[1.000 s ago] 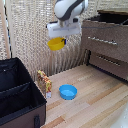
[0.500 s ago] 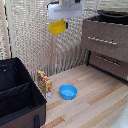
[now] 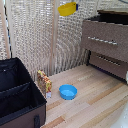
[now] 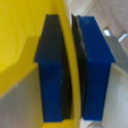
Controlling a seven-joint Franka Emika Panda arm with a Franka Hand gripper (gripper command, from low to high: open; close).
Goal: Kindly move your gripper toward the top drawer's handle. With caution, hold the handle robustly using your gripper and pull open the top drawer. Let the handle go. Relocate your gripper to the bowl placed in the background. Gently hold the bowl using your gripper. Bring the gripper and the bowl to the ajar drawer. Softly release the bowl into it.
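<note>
The yellow bowl [image 3: 67, 8] hangs high in the air near the top edge of the exterior view, left of the dresser. Only a blue tip of my gripper [image 3: 76, 5] shows at the bowl's rim; the arm is out of frame. In the wrist view the gripper [image 4: 73, 75] is shut on the bowl [image 4: 20, 45], with its blue fingers [image 4: 96, 65] on either side of the thin yellow wall. The top drawer [image 3: 106, 39] stands pulled out, with a dark opening above its front. Its pale handle [image 3: 102, 41] is free.
A blue bowl [image 3: 68, 92] sits on the wooden floor. A small orange box [image 3: 45, 83] stands beside a black bin [image 3: 17, 95] at the exterior view's left. A lower drawer front [image 3: 107, 63] sits under the top one. A slatted screen [image 3: 40, 35] stands behind.
The bowl has risen and shifted toward the exterior view's right, closer to the dresser. The white arm has left the frame at the top.
</note>
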